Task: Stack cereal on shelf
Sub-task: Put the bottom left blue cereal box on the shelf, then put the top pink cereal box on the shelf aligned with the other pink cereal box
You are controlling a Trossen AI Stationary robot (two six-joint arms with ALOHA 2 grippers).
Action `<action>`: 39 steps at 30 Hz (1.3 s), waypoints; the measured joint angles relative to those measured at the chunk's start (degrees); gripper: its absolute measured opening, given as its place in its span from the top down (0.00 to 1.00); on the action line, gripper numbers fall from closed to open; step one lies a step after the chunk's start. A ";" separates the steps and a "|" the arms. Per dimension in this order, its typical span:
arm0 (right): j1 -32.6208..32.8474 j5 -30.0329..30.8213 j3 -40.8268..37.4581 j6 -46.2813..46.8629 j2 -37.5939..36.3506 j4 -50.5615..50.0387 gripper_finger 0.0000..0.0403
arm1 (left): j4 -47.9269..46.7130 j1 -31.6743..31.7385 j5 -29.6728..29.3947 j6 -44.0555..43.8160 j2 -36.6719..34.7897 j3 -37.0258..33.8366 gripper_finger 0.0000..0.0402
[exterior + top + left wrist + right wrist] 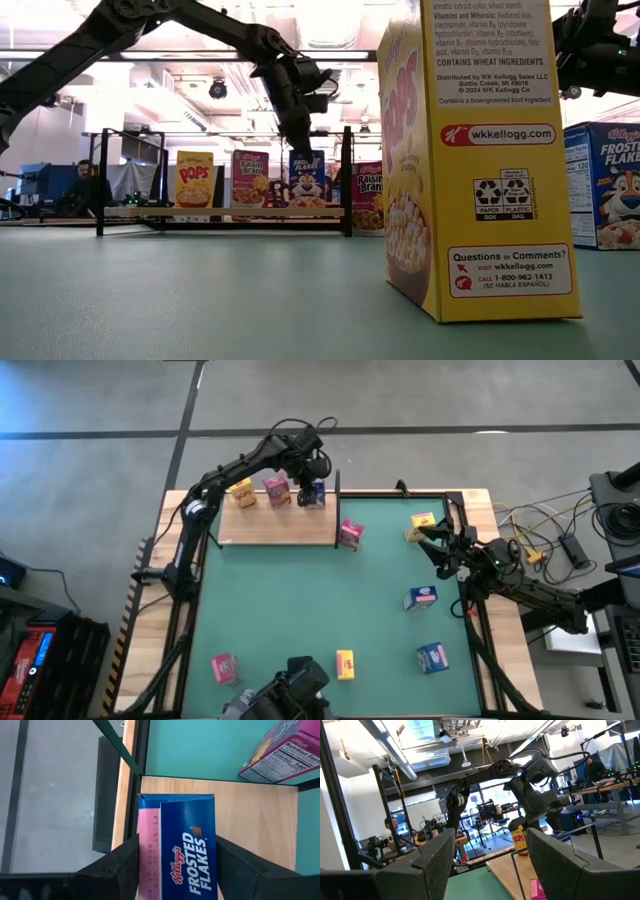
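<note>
Nearest the low camera, a yellow rectangular cardboard cereal box (478, 160) stands upright on the green table (330, 610). At the far side, the left tool (175, 870) is opening around a blue Frosted Flakes cardboard box (182, 847), long axis upright, at the right end of the pale wooden shelf (275, 525). The right tool (490, 857), raised and empty with fingers spread, is nearer the loose boxes.
</note>
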 joint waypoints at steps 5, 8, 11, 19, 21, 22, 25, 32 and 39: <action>-0.01 -0.01 0.00 -0.01 0.00 0.01 0.42 | -0.02 0.03 0.00 -0.03 0.02 -0.08 0.45; 0.00 0.00 0.00 0.00 0.00 0.02 0.42 | -0.72 0.01 0.00 -0.19 0.04 0.86 0.44; 0.00 0.00 0.00 0.00 0.00 0.02 0.42 | -2.27 0.01 0.01 -0.28 0.02 2.97 0.43; 0.00 0.00 0.00 0.00 0.00 0.02 0.42 | -10.92 0.28 0.07 -3.22 -0.38 6.76 0.43; -0.01 -0.01 0.00 0.00 0.00 0.01 0.42 | -12.98 0.39 0.07 -4.25 -1.32 6.99 0.43; 0.00 -0.02 0.00 0.00 0.00 0.01 0.42 | -13.63 0.45 0.05 -4.70 -2.02 6.99 0.43; -0.02 -0.02 0.00 0.00 0.00 0.02 0.42 | -14.29 0.55 -0.32 -5.70 -4.74 6.87 0.43; -0.01 -0.01 0.00 0.00 0.00 0.01 0.42 | -14.70 0.34 -2.01 -9.67 -11.57 3.03 0.43; 0.00 0.00 0.00 0.00 0.00 0.01 0.42 | -6.95 -3.07 -3.99 -18.85 -23.93 -15.94 0.43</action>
